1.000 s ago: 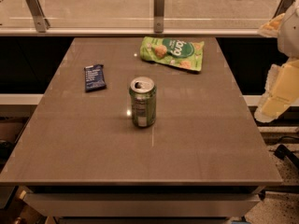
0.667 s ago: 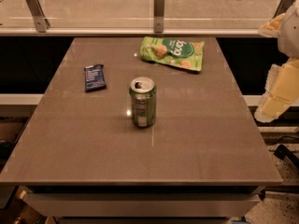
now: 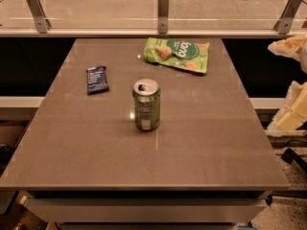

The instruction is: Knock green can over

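The green can [image 3: 146, 104] stands upright near the middle of the brown table [image 3: 201, 147]. It has a silver top with an opened pull-tab and pale label markings on its side. My gripper [image 3: 290, 48] is part of the pale arm at the right edge of the view. It is off the table's right side, far from the can, and touches nothing.
A flat green snack bag [image 3: 177, 54] lies at the table's back, behind the can. A dark blue snack bar [image 3: 97, 79] lies to the can's back left. A glass rail with metal posts [image 3: 163, 5] runs behind the table. Another pale arm part [image 3: 293, 110] sits right of the table.
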`<state>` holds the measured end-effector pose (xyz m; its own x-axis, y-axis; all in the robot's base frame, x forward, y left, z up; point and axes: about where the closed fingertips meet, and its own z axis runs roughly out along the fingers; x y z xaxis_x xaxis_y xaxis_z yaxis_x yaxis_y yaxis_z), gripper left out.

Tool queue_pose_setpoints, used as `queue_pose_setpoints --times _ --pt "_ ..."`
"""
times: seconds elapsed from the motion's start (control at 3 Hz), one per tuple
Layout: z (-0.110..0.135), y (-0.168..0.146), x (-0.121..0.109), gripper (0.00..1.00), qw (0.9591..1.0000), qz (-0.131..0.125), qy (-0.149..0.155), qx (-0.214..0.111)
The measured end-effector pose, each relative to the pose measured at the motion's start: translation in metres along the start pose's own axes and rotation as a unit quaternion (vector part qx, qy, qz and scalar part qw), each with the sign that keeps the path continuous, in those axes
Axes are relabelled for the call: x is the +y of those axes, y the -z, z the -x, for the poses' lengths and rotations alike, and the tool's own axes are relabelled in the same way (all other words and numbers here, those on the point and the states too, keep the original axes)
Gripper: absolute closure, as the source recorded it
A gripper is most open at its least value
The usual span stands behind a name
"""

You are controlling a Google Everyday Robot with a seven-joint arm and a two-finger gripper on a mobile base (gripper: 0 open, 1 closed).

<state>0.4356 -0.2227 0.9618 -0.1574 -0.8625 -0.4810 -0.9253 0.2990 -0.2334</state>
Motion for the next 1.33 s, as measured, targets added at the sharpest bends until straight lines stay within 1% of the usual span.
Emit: queue_pose_setpoints --times 0.33,0.67,1.0,1.33 --pt "0.001 -0.014 0.006 0.00 0.9949 0.023 -0.029 -0.093" --pt "0.022 -0.027 0.009 0.00 0.9807 0.039 -0.056 -0.183" --pt "0.045 -0.032 0.008 0.00 0.9651 0.039 -0.071 -0.249" --pt "0.064 -0.037 0.007 0.00 0.9546 0.022 -0.086 -0.284"
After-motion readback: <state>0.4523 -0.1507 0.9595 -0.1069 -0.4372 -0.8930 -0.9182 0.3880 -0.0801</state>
